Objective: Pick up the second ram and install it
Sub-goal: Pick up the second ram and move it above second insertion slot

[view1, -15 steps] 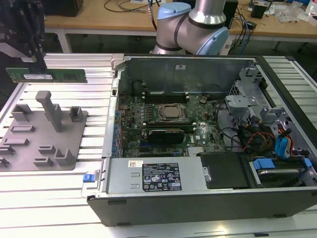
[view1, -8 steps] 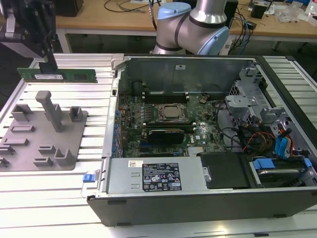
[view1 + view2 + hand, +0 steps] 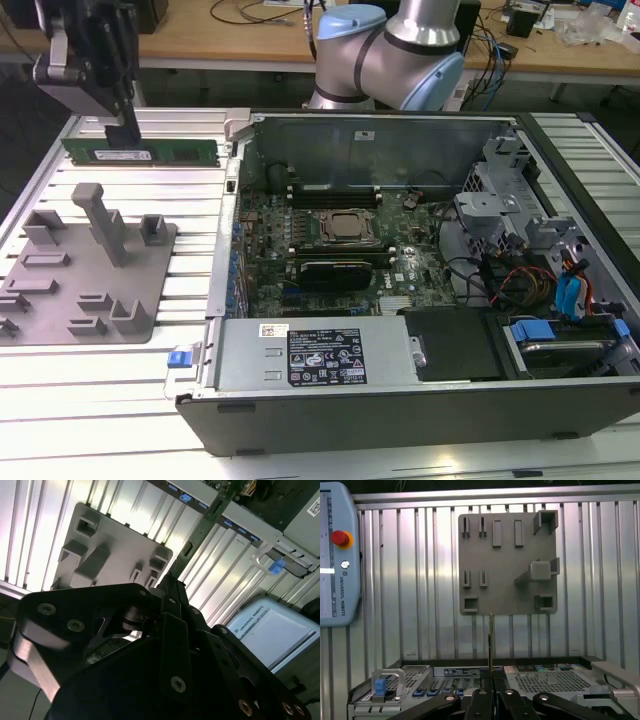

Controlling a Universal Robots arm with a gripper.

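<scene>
Exterior view showed the gripper [image 3: 122, 132] clamped on the top edge of the second ram [image 3: 150, 152]. The stick stood level on its long edge over the ribbed metal table [image 3: 190, 330], beyond the grey fixture plate [image 3: 140, 270] and just beside the open computer case [image 3: 380, 140], on the exterior view's left. In the first wrist view it ran edge-on between the fingers [image 3: 482, 705].
</scene>
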